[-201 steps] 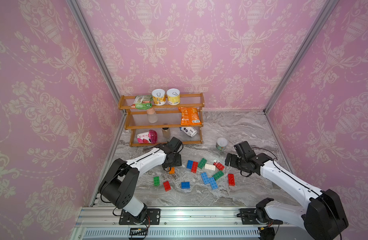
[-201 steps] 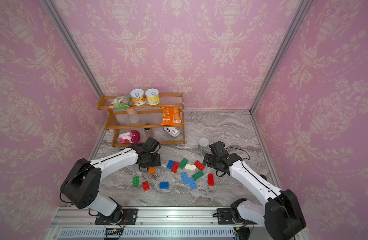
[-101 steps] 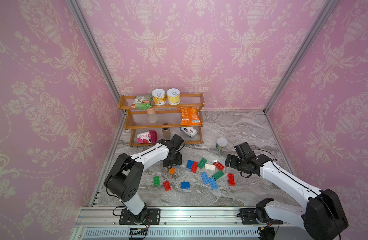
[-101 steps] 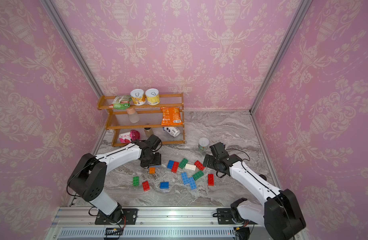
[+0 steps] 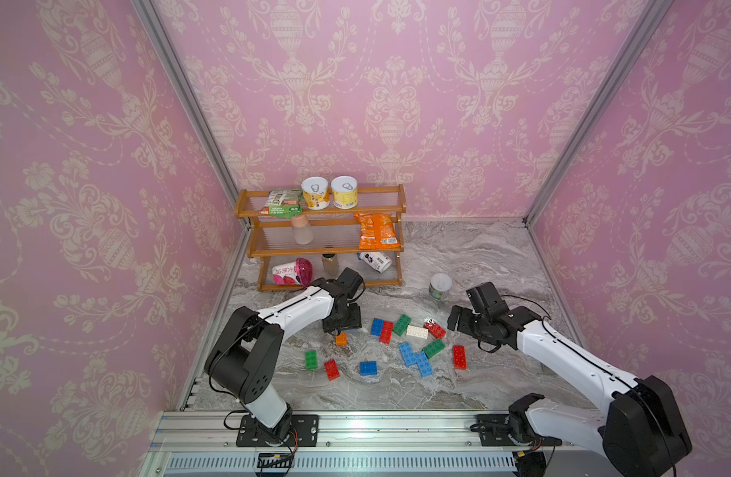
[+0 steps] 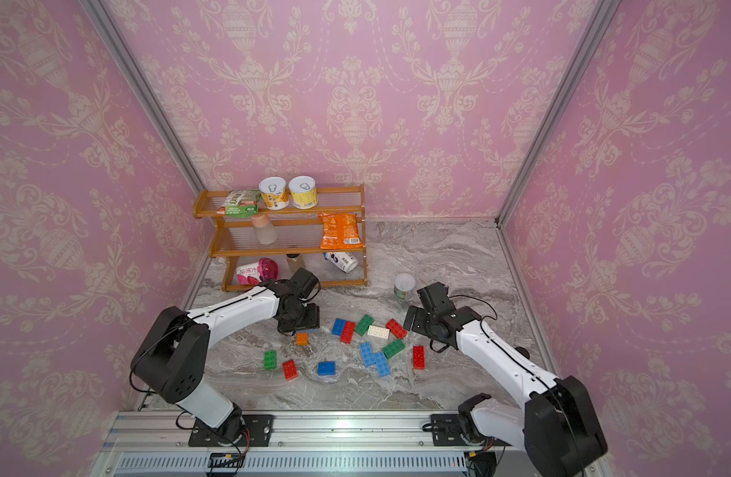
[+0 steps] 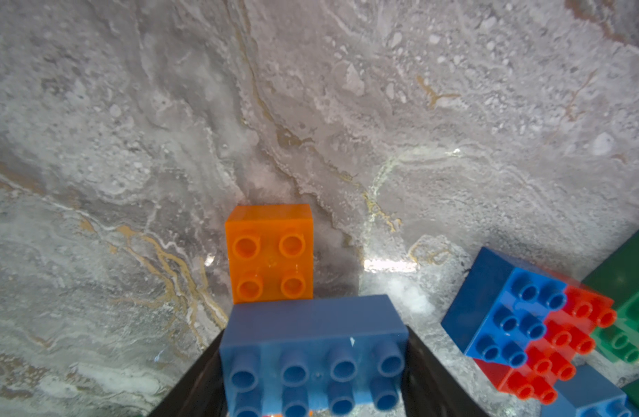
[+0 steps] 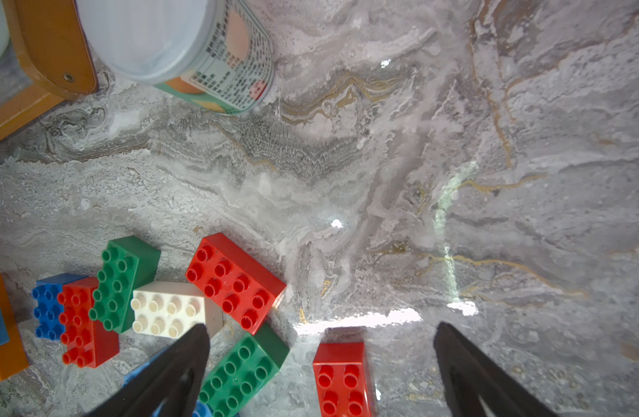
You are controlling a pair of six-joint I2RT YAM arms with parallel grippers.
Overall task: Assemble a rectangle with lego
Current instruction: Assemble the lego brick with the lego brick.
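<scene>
One blue brick [image 7: 312,343], eight studs, is the item in hand. Reference landmark throughout: orange brick [image 7: 271,252], long, its middle covered by the blue brick, studs up.

Left wrist view. Left fingers [image 7: 198,386] clamp the blue brick by its two short ends, so its long axis runs straight across from finger to finger. The orange brick runs under the blue brick, crosswise to it, and shows on both sides of it. The blue brick is over the orange brick, not on the counter [image 7: 130,126]; whether it touches the orange brick or only nearly so cannot be told.

Right wrist view. Right fingers [image 8: 180,353] are spread wide, holding nothing. A red brick [image 8: 341,379] shows between them, ungripped. A white brick [image 8: 168,310] and its mixed cluster sit between these fingers and the orange brick.

Both top views. Over a dozen lego bricks [image 5: 368,367] lie loose; none looks joined into a rectangle yet, so this is judged an early stage. Left arm [image 5: 297,309] ends over the orange brick. Right arm [image 5: 562,355] ends well apart from it, beyond the white brick's cluster. Nearer arm: left.

Judgement: the coming move turns on the orange brick lying beneath the held blue brick. No advance is needed, only a short lowering if the two do not touch yet; the fingers should then open, leaving the blue brick on top of the orange brick.
</scene>
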